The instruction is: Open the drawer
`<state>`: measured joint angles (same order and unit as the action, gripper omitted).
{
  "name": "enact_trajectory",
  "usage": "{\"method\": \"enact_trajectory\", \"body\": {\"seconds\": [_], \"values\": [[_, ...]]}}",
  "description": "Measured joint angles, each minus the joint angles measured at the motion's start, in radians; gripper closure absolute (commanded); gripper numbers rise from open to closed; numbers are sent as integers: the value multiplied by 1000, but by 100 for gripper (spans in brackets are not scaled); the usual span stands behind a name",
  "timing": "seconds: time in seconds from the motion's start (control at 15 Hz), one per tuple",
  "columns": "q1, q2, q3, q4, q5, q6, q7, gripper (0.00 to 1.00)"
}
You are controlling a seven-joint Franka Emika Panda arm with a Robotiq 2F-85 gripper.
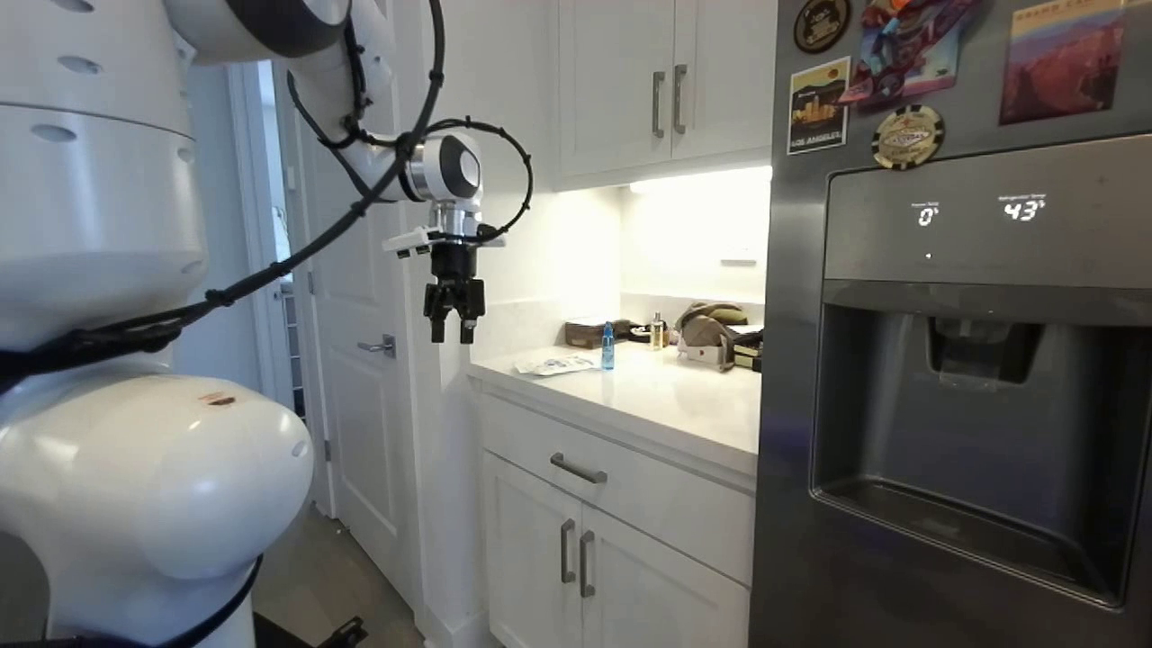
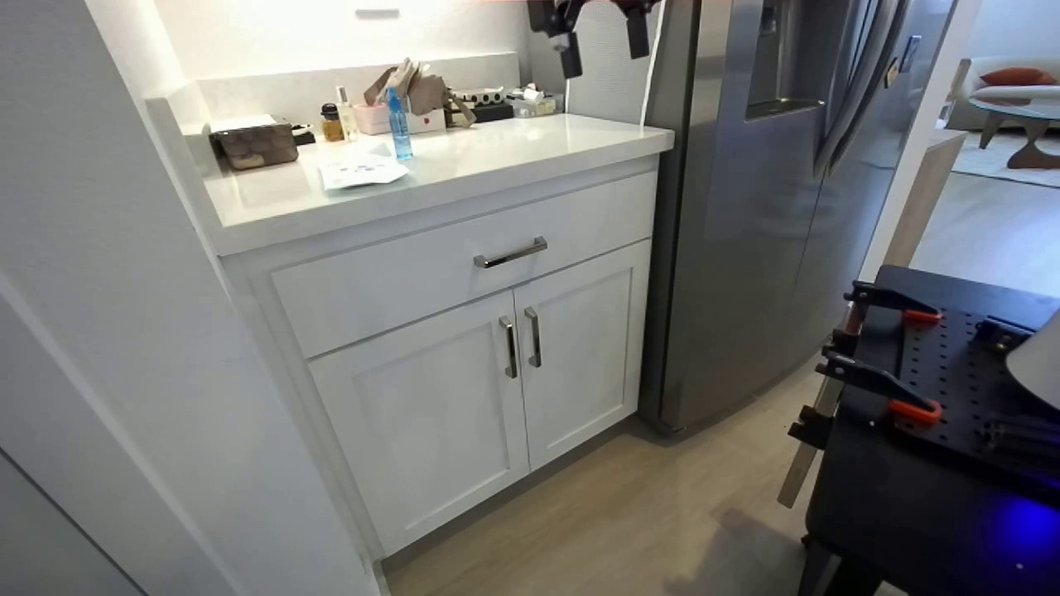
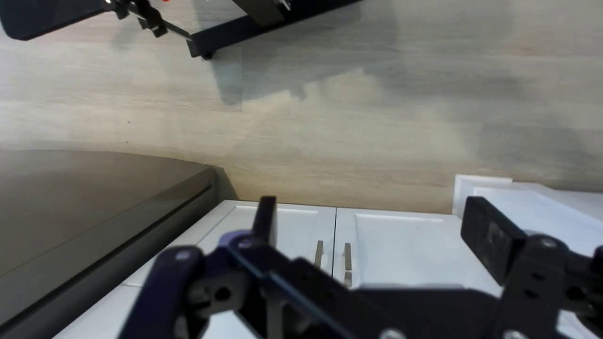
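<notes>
home kitchen: fridge (image 2: 737, 248), cabinets (image 1: 616, 85)

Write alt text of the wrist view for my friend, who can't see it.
An open, empty black robot gripper looms blurred in the foreground, with white cabinet doors and their two bar handles beyond it. A grey fridge is at left; pale wood-look floor fills much of the upper part.
</notes>
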<state>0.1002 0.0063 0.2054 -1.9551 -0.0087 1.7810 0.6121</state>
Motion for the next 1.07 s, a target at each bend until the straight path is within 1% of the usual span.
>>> {"method": "enact_trajectory", "body": {"seconds": [0.2,0.4,0.67,0.87,1.07], "values": [[2,75,-27,-9,0,133,133,0],[3,126,-63,-12,6,219,255,0],[3,141,-101,-33,41,300,412,0],[3,141,-114,-62,56,365,546,0],[8,142,-121,-107,56,471,698,0]]}}
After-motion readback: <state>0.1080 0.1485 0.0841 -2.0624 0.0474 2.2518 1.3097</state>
